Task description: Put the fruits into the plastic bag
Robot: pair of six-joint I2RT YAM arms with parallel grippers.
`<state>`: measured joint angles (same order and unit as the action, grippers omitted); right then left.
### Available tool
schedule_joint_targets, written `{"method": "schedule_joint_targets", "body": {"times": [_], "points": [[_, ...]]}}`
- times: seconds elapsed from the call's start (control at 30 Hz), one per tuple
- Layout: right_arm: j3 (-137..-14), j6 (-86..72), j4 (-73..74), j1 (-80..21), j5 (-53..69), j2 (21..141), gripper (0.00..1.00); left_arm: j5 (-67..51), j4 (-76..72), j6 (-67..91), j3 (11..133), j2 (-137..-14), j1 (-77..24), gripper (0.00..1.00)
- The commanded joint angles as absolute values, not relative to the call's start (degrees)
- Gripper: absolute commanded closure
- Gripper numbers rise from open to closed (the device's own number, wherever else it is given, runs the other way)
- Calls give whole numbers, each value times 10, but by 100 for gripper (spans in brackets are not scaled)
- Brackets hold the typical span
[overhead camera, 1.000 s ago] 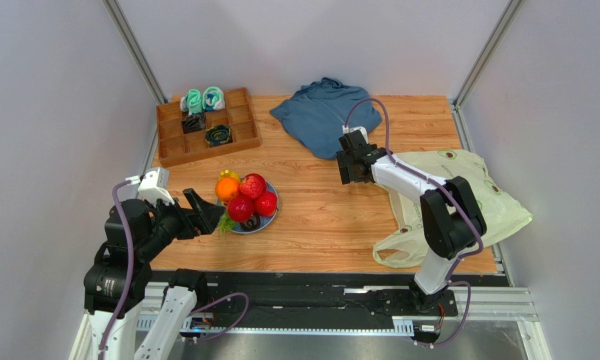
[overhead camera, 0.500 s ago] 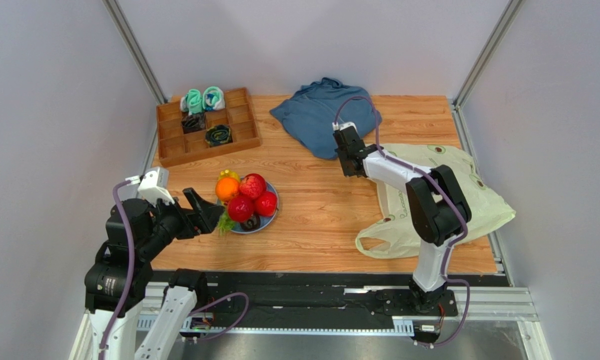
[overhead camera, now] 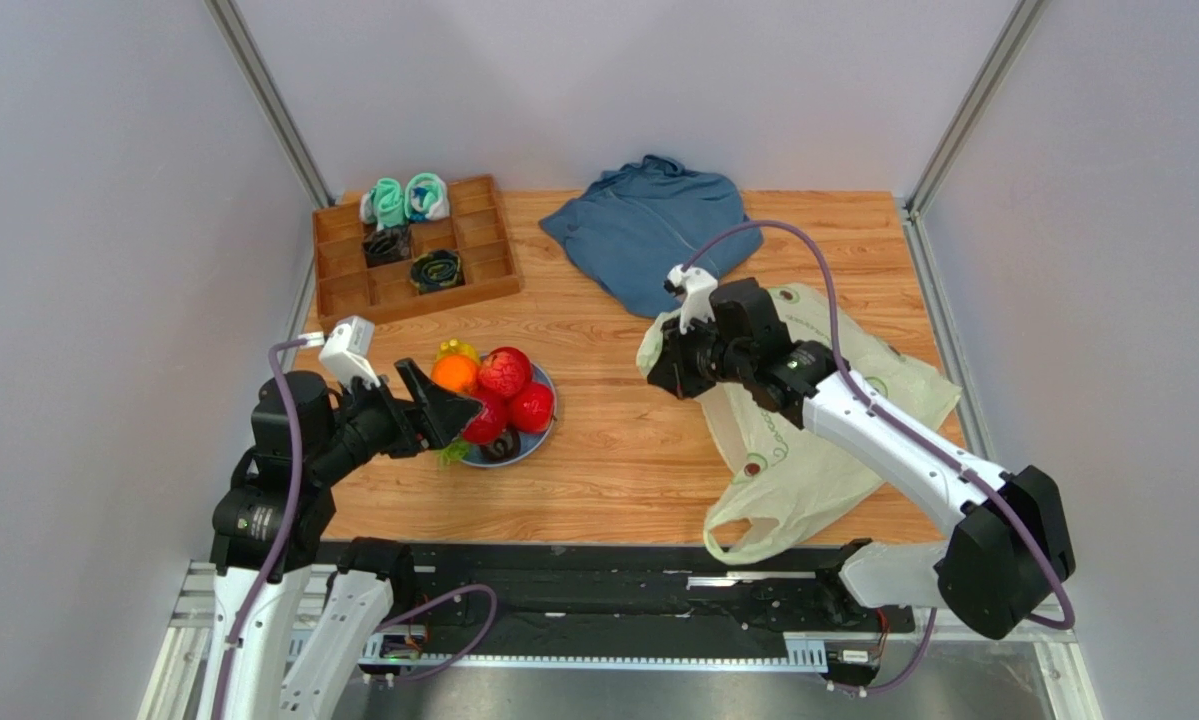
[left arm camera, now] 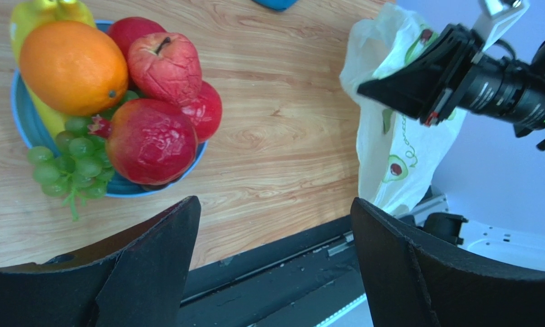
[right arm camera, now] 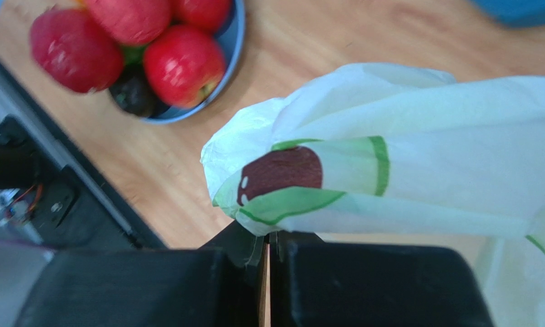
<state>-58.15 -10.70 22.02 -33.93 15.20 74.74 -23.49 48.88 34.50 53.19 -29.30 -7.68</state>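
The fruits sit piled on a blue plate [overhead camera: 535, 441]: an orange [left arm camera: 73, 58], red apples [left arm camera: 152, 139], green grapes [left arm camera: 67, 163], a banana [left arm camera: 39, 13] and a dark avocado [right arm camera: 133, 95]. My left gripper [left arm camera: 275, 204] hangs open at the plate's near left side [overhead camera: 455, 420], with nothing between its fingers. The pale-green plastic bag [overhead camera: 801, 450] lies at the right of the table. My right gripper [right arm camera: 268, 235] is shut on the bag's rim and holds that edge lifted above the table's middle [overhead camera: 673, 368]. The lifted bag [left arm camera: 391, 136] shows in the left wrist view too.
A wooden divided tray [overhead camera: 342, 300] with rolled socks stands at the back left. A folded blue garment [overhead camera: 643, 225] lies at the back centre. Bare wood separates the plate from the bag. A black rail runs along the near table edge.
My right gripper has shut on the bag's rim and carried it up and leftward, dragging the bag along. My left gripper has moved forward, closer to the plate.
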Motion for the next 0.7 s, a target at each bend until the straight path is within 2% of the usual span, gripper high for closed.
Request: {"method": "schedule_joint_targets", "body": {"times": [0.0,0.13,0.43,0.67], "points": [[-544,-162,219,-380,230,719,100,-292,393,395,510,-295,-75,11],[-535,-194,210,-446,222,716,100,-294,357,422,483,-290,-98,13],[-568,-243,163,-560,194,759,100,-192,302,477,434,-300,-270,15],[-582,-253,166,-598,181,762,100,-105,273,479,453,-357,-379,15]]}}
